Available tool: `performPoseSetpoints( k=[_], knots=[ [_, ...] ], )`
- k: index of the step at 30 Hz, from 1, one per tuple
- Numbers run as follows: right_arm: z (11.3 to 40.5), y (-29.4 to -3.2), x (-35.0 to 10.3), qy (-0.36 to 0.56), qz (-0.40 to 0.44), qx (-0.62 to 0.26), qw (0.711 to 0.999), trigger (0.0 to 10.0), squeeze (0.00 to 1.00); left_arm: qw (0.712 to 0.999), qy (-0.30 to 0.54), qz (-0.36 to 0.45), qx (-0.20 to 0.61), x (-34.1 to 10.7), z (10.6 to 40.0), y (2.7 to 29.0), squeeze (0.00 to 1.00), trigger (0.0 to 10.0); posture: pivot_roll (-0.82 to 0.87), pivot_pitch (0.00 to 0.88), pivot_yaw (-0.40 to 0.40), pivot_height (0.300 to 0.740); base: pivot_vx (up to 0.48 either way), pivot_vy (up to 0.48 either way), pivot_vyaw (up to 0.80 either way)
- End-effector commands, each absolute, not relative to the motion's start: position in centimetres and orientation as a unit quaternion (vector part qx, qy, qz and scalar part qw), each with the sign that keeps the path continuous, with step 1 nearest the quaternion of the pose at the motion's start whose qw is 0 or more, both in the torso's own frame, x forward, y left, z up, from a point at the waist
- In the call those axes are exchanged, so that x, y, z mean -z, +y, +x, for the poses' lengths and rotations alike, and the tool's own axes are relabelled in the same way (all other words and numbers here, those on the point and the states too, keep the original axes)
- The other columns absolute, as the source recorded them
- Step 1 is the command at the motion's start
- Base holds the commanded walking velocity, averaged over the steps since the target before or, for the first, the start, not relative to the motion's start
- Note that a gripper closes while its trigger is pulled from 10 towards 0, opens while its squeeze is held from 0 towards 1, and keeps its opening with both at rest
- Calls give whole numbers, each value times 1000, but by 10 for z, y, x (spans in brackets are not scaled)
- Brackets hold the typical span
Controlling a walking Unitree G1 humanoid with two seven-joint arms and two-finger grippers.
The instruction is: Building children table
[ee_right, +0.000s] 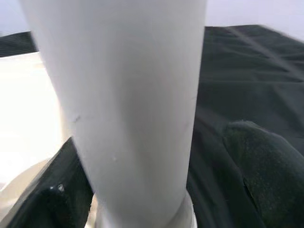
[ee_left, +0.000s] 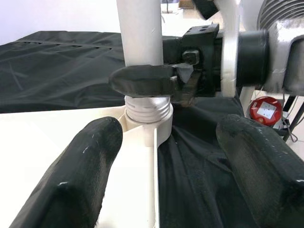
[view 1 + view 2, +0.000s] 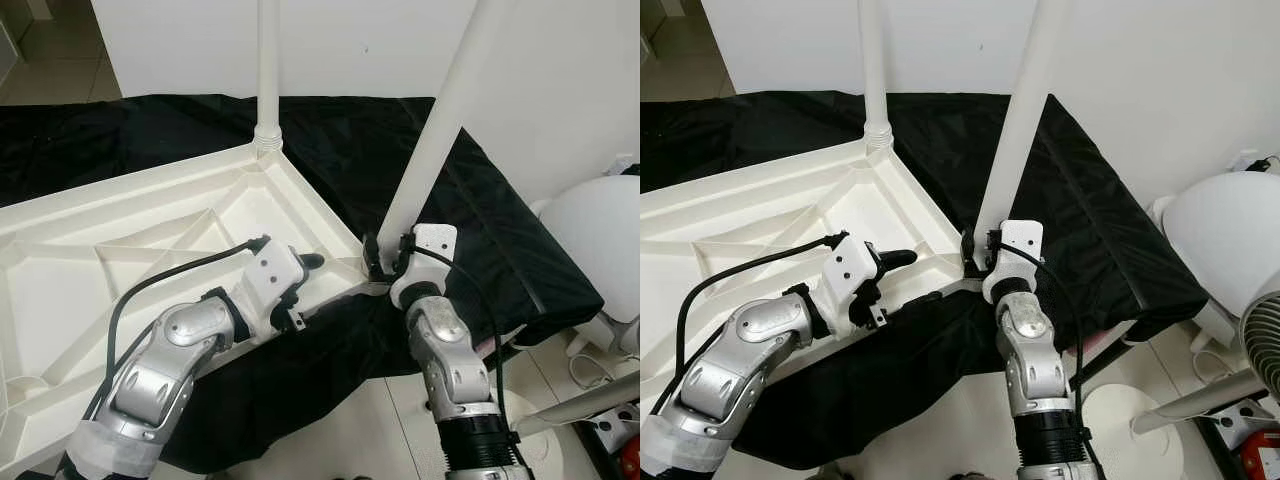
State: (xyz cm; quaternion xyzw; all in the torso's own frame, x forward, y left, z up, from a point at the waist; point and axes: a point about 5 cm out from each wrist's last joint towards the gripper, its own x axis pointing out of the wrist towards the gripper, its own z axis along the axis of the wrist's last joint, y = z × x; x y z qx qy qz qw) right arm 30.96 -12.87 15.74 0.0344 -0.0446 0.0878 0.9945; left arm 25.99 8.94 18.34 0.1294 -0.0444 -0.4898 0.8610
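A white plastic table top [image 3: 120, 250] lies upside down on a black cloth [image 3: 480, 200]. One white leg [image 3: 268, 70] stands upright in its far corner. A second white leg [image 3: 440, 120] stands tilted at the near right corner, its threaded end [image 2: 147, 108] in the corner socket. My right gripper [image 3: 385, 255] is open around this leg just above the socket, and the leg [image 1: 128, 95] sits between its fingers [image 1: 270, 161]. My left gripper [image 3: 303, 282] is held above the table's rim beside that corner, open, with its fingers [image 2: 80, 175] spread wide and pointing at the socket.
A white wall rises behind the cloth. To the right stand a white rounded object [image 3: 600, 240] and a fan [image 3: 1265, 340], with a red item [image 3: 630, 455] on the tiled floor. The cloth-covered surface ends just in front of my arms.
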Motion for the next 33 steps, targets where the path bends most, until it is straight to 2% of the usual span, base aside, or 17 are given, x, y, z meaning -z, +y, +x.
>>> performPoseSetpoints(
  k=[1,2,5,6,10,18,32,33],
  knots=[
    [309,-129,-160,-46,42,-98,993,10000,1000,866,-46,131,480,-185,259,89,0,10000,90,95,-61,740,0,0,0],
    [310,-130,-163,-57,23,-149,987,10000,0,865,-45,132,482,-185,260,89,0,10000,89,97,-53,740,0,0,0],
    [310,-132,-164,-64,10,-167,984,10000,0,865,-45,133,482,-185,260,90,0,10000,89,97,-53,740,0,0,0],
    [315,-136,-165,-67,-24,-206,976,10000,0,865,-45,134,481,-186,261,90,0,10000,89,97,-47,740,0,0,0],
    [323,-142,-166,-66,-53,-253,964,10000,0,865,-45,135,481,-187,262,91,0,10000,94,99,-45,740,0,0,0],
    [335,-147,-163,-43,-92,-313,944,10000,0,866,-47,136,479,-190,262,92,0,10000,104,102,-49,740,0,0,0],
    [342,-137,-155,-32,-93,-396,913,10000,0,868,-53,137,474,-191,262,91,0,10000,128,96,-65,740,0,0,0],
    [343,-136,-155,-31,-93,-401,911,6118,0,869,-54,137,473,-192,262,91,0,10000,128,97,-63,740,0,0,0]
  ],
)
